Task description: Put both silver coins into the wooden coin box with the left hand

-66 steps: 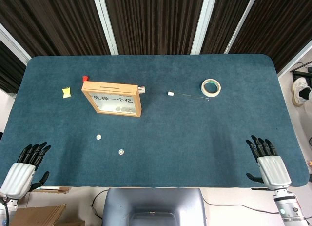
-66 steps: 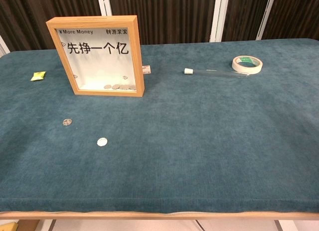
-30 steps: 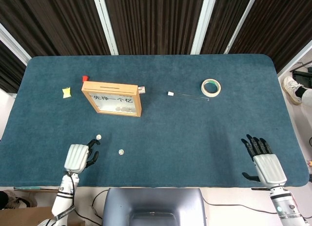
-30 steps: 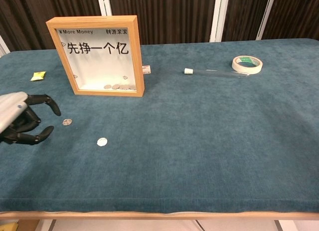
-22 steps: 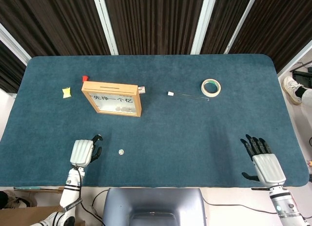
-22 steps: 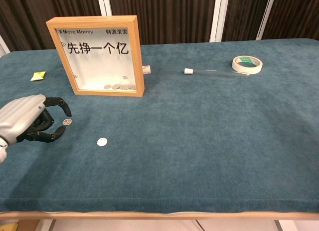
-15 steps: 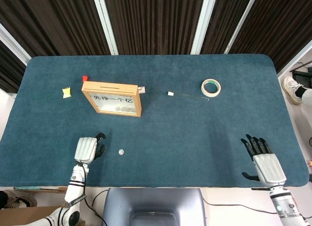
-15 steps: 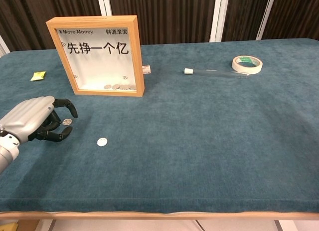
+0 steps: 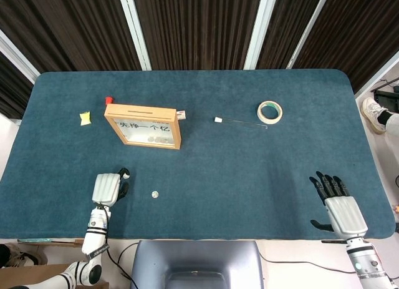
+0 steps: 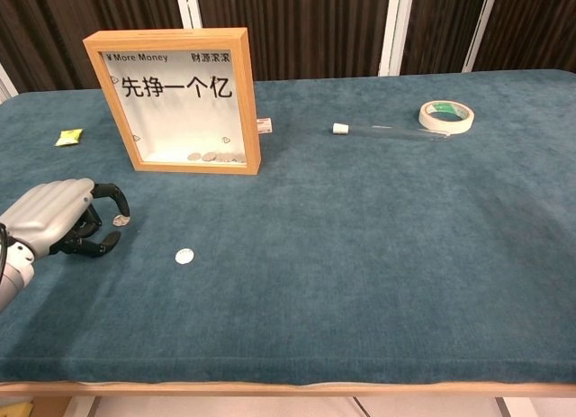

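Observation:
The wooden coin box (image 9: 177,134) (image 10: 249,102) stands upright at the table's left, glass front toward me, with several coins inside. One silver coin (image 10: 120,221) lies on the blue cloth in front of it. My left hand (image 9: 107,188) (image 10: 56,219) sits just left of this coin, fingers curled over it. A fingertip (image 10: 121,206) is at the coin's edge, the thumb lies apart below, and the head view shows the coin at the fingertip. The second silver coin (image 9: 154,193) (image 10: 184,255) lies free further right. My right hand (image 9: 340,209) rests at the near right edge, fingers spread, empty.
A roll of tape (image 9: 269,112) (image 10: 446,116) and a thin clear tube (image 9: 240,122) (image 10: 387,131) lie at the back right. A yellow scrap (image 9: 85,118) (image 10: 68,137) sits left of the box and a small red piece (image 9: 108,100) behind its left end.
My left hand came from the near left corner up to the nearer coin and curled its fingers down over it. The right hand barely shifted. Both coins lie where they were.

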